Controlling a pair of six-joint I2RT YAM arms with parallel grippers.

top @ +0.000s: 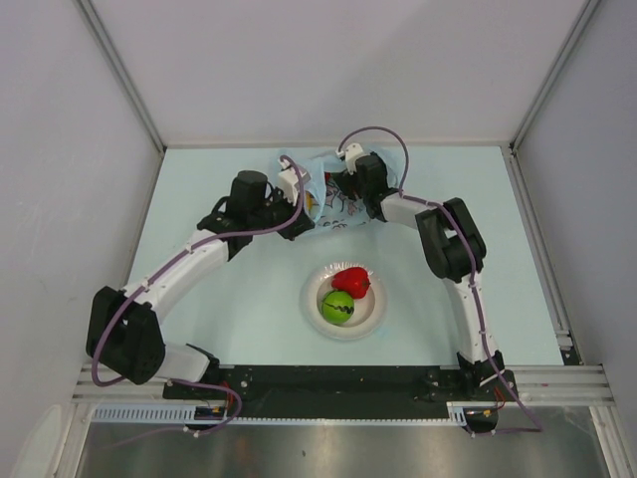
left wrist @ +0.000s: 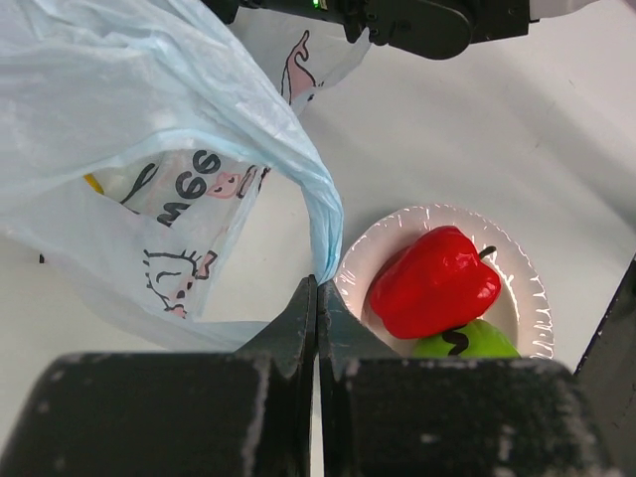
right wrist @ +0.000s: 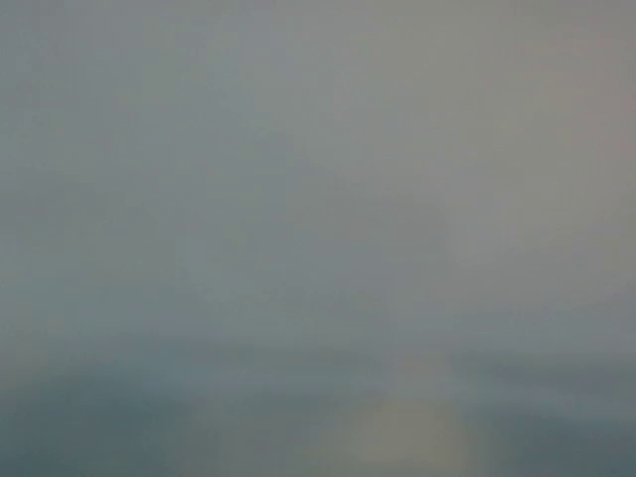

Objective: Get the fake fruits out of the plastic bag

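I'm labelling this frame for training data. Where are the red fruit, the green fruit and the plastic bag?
red fruit [left wrist: 432,283], left wrist view, middle of its glossy body.
green fruit [top: 337,307], top external view, centre of its upper side.
plastic bag [left wrist: 149,89], left wrist view, plain blue upper fold.

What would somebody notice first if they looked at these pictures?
Probably the shiny red fruit and the green fruit, sitting together on the white plate in the middle of the table. Next comes the crinkly blue plastic bag with cartoon drawings at the far side. The left gripper pinches its edge, and the right arm meets it from the other side.
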